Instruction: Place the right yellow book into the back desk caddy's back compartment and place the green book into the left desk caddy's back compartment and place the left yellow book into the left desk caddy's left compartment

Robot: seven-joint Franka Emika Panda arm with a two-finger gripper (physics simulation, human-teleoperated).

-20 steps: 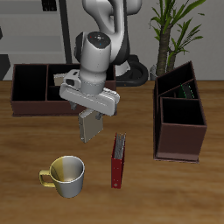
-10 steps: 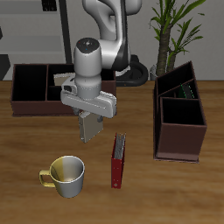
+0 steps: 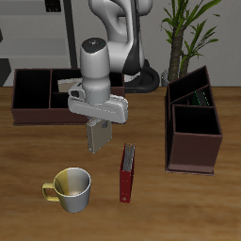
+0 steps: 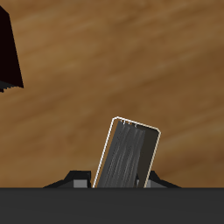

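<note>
My gripper [image 3: 98,124] is shut on a book [image 3: 98,139] with a pale cover and grey pages. It hangs upright above the table, just in front of the back desk caddy [image 3: 38,114]. The wrist view shows the same book [image 4: 129,156] between my fingers, over bare wood. A second book [image 3: 127,172] with a red spine stands on edge on the table nearer the front. The green book [image 3: 196,95] lies in the back compartment of the left desk caddy [image 3: 193,156].
A yellow-and-white mug [image 3: 71,188] stands near the front edge, beside the red-spined book. A potted plant [image 3: 185,38] stands behind the left desk caddy. The red-spined book's dark corner [image 4: 7,61] shows in the wrist view.
My gripper has shifted slightly toward the back desk caddy with the book only just gripped. Nothing else has moved.
</note>
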